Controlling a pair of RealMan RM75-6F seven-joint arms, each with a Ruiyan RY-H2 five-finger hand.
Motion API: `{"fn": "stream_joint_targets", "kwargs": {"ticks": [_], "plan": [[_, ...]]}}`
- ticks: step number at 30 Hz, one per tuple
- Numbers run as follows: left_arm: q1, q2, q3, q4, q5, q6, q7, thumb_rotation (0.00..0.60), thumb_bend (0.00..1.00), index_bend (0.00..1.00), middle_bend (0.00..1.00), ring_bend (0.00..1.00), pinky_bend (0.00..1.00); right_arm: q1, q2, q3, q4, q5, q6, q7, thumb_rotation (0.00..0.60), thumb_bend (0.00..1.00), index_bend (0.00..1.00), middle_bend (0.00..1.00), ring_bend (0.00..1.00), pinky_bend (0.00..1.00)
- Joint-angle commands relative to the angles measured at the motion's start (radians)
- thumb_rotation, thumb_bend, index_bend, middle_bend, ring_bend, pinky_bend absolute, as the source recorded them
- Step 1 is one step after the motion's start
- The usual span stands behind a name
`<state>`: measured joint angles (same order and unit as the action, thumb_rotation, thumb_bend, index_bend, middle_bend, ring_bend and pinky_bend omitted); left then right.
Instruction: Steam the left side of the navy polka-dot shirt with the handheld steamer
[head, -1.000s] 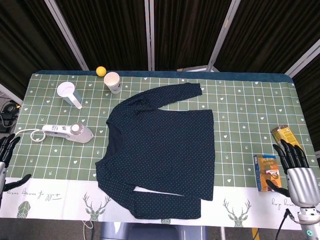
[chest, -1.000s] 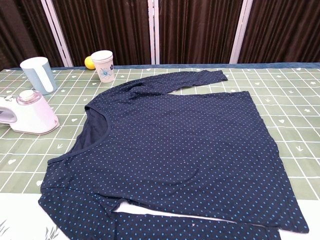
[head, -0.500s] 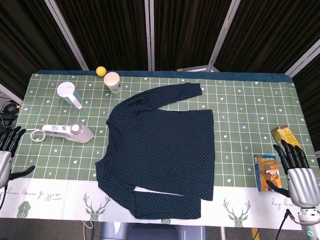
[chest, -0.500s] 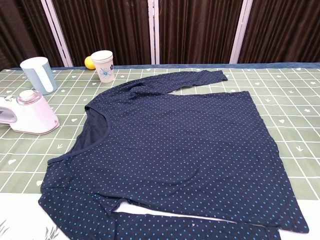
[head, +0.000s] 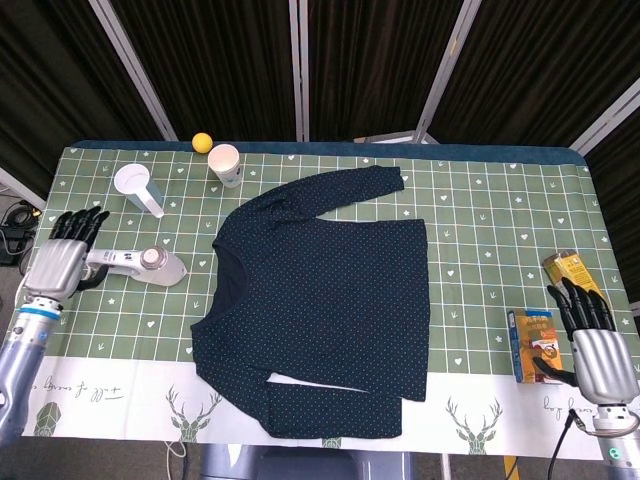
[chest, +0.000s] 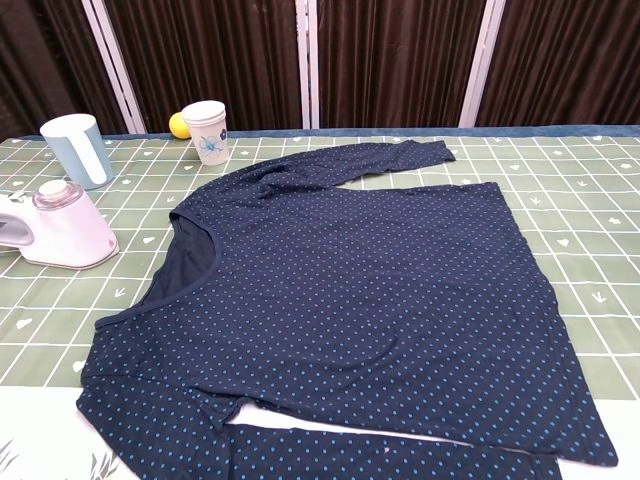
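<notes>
The navy polka-dot shirt (head: 325, 295) lies flat in the middle of the table, also filling the chest view as the shirt (chest: 350, 300). The white handheld steamer (head: 140, 264) lies on its side left of the shirt; its body shows as the steamer (chest: 55, 225) in the chest view. My left hand (head: 62, 262) hovers at the steamer's handle end, fingers spread, holding nothing. My right hand (head: 590, 340) stays at the table's front right edge, fingers extended and empty. Neither hand shows in the chest view.
A light-blue jug (head: 137, 188), a paper cup (head: 225, 164) and a yellow ball (head: 202, 142) stand at the back left. A snack box (head: 534, 345) and a brown can (head: 566, 269) lie near my right hand. The table (head: 500, 220) has a green checked cloth.
My left hand has come down from the table's front left edge and moved in over the steamer's handle end. The right hand, shirt and steamer have stayed put.
</notes>
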<state>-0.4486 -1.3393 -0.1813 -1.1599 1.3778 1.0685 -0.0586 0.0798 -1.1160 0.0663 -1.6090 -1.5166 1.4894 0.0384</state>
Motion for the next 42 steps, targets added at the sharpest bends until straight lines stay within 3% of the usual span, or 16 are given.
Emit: {"fn": "stream_joint_targets", "kwargs": {"ticks": [1, 13, 42], "plan": [[-0.042, -0.061, 0.005, 0.079, -0.013, -0.056, -0.015, 0.6, 0.4, 0.02, 0.0, 0.0, 0.02, 0.002, 0.0, 0.003, 0.005, 0.008, -0.006, 0.007, 0.6, 0.0, 0.0, 0.0, 0.0, 0.0], [-0.067, -0.149, 0.052, 0.243, -0.003, -0.114, -0.098, 0.6, 0.42, 0.05, 0.0, 0.0, 0.02, 0.005, -0.001, 0.008, 0.014, 0.027, -0.021, 0.013, 0.6, 0.0, 0.0, 0.0, 0.0, 0.0], [-0.151, -0.289, 0.031, 0.495, -0.069, -0.256, -0.152, 0.6, 0.47, 0.1, 0.0, 0.0, 0.03, 0.014, -0.011, 0.013, 0.021, 0.048, -0.042, -0.003, 0.6, 0.0, 0.0, 0.0, 0.0, 0.0]]}}
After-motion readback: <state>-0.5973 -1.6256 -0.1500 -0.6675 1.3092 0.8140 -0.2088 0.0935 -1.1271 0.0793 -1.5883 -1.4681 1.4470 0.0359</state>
